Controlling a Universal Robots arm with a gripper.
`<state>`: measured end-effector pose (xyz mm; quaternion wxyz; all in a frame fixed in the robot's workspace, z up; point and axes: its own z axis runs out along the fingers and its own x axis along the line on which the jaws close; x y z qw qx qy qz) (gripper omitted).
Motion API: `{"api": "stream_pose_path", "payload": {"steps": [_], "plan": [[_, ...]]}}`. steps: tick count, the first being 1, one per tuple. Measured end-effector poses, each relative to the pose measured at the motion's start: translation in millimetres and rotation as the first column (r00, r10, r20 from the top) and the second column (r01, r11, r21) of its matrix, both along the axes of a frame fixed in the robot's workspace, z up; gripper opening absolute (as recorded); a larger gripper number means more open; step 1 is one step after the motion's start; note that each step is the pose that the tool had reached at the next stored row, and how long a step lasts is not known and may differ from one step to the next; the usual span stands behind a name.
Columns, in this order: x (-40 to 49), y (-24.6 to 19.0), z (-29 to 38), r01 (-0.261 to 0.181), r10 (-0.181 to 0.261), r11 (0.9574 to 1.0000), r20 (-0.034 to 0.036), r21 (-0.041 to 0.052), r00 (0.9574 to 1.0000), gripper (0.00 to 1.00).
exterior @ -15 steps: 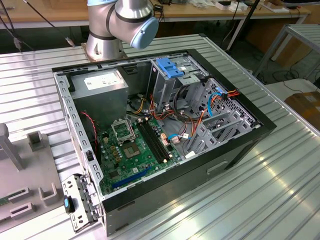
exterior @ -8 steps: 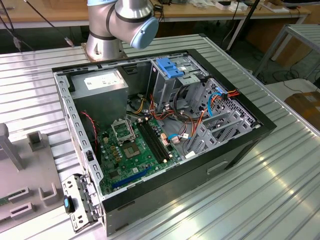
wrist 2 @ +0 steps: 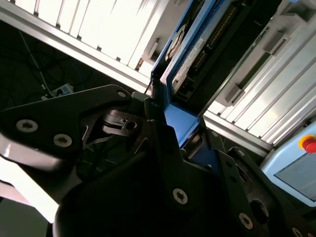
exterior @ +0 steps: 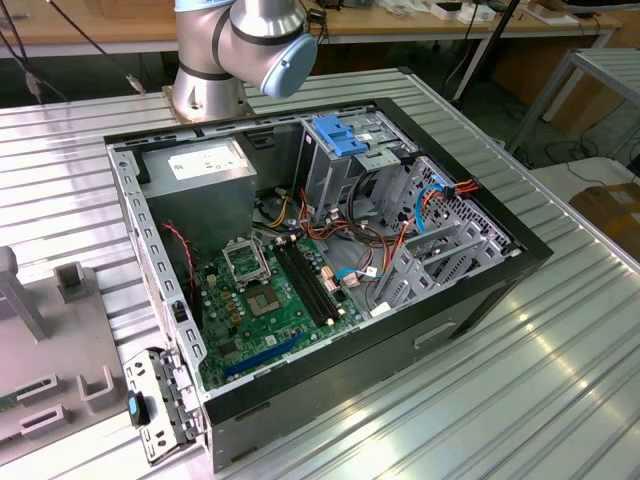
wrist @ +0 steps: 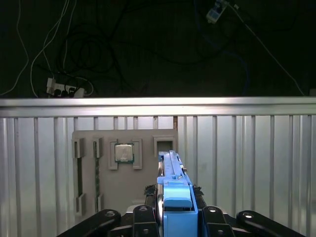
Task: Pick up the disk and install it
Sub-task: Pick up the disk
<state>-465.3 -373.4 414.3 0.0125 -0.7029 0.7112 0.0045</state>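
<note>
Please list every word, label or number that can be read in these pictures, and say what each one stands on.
None can be read.
Label on the disk, held in the gripper: print too small to read.
Label on the power supply: too small to read.
Markings on the processor, set in the grey fixture plate: too small to read.

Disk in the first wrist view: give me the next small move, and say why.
Probably a short, straight pull away from the tray, with no swing yet. The fingers are shut on the disk, and its far end lines up with the tray's empty slot. Whether it has cleared that slot cannot be told, so a sideways move might catch it.
</note>
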Motion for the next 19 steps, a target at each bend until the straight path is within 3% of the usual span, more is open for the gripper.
{"api": "stream_pose_path", "payload": {"steps": [19], "plan": [[0.0, 0.0, 19.7, 0.0, 0.0, 1.0, -0.0001, 0.0, 1.0, 0.37]]}}
